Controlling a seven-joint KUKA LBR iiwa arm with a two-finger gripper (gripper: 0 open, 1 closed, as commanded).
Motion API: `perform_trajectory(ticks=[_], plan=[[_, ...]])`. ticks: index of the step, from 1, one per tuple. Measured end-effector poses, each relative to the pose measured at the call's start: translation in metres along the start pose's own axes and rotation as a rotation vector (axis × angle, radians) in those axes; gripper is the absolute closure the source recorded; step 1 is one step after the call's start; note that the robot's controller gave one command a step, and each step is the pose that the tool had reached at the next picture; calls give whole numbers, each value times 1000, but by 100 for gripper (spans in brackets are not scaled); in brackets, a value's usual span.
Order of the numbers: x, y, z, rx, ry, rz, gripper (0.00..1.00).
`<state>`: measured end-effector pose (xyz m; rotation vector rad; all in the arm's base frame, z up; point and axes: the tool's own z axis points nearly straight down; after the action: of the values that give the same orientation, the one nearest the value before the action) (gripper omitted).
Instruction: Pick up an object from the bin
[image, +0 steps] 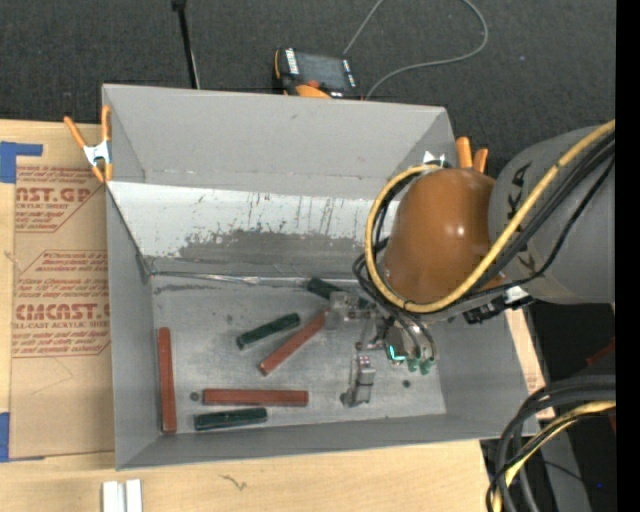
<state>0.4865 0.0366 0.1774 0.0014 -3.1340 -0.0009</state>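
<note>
Grey metal bin (250, 150) holds scattered sticks. Just right of the slanted red-brown stick (293, 346), apart from it, hangs the pincer (357, 385); whether open or gripping anything, cannot tell.

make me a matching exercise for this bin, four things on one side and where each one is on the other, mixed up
Things
1. red-brown stick running top to bottom of the view
2. level red-brown stick
3. slanted red-brown stick
4. end effector

Places
a. middle of the bin, beside the slanted dark green stick
b. against its left wall
c. over its right part
d. near its front wall, just above the level dark green stick

Pairs: 1-b, 2-d, 3-a, 4-c
</note>
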Motion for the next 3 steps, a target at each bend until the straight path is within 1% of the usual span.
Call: perform_trajectory(ticks=[1,2,3], plan=[[-56,31,94,0,-5,-77,0],[-76,71,108,-2,-11,-99,0],[-102,83,107,-1,-12,-97,0]])
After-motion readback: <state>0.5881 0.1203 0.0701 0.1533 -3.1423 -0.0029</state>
